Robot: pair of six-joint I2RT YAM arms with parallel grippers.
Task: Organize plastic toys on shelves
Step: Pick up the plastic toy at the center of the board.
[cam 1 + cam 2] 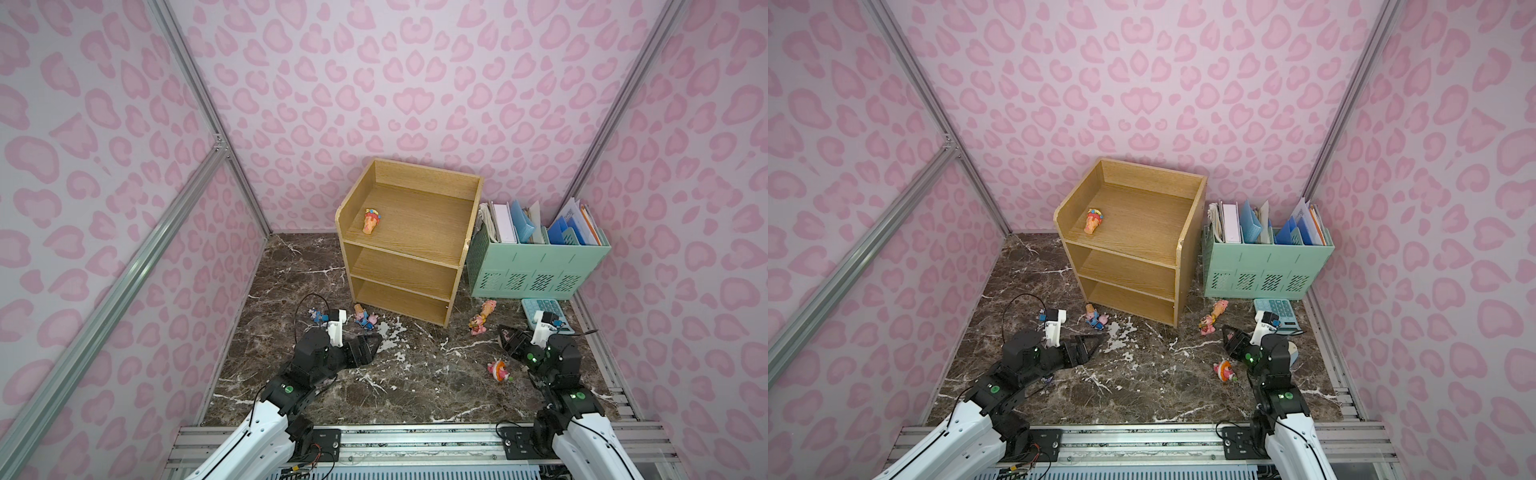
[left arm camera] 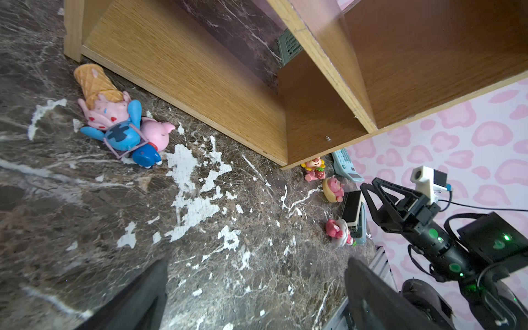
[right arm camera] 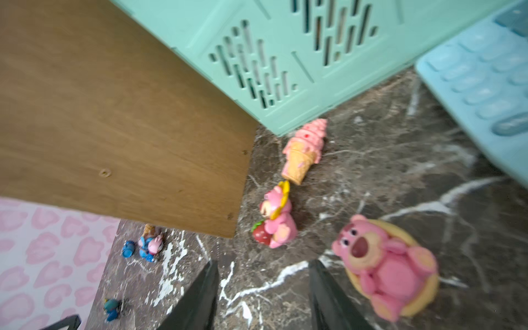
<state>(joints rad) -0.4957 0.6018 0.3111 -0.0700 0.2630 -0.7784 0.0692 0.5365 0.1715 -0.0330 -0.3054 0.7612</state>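
Note:
The oak shelves (image 1: 407,245) (image 1: 1129,241) stand at the back, with one cone toy (image 1: 370,221) lying on the top tier. A cone, a blue figure and a pink figure lie in a heap (image 2: 120,123) (image 1: 365,319) by the shelf's left foot. My left gripper (image 1: 370,347) (image 2: 257,285) hovers open just in front of that heap, nothing between its fingers. A pink-topped cone (image 3: 304,151), a bear with a strawberry (image 3: 275,220) and a bear in a ring (image 3: 385,268) lie right of the shelves. My right gripper (image 1: 503,334) (image 3: 263,285) is open beside the ring bear, not touching it.
A mint file organizer (image 1: 540,266) full of papers stands right of the shelves, with a mint calculator (image 1: 548,316) before it under the right wrist. Another pink toy (image 1: 498,369) lies nearer the front, and a small blue toy (image 1: 318,315) sits by the left wrist.

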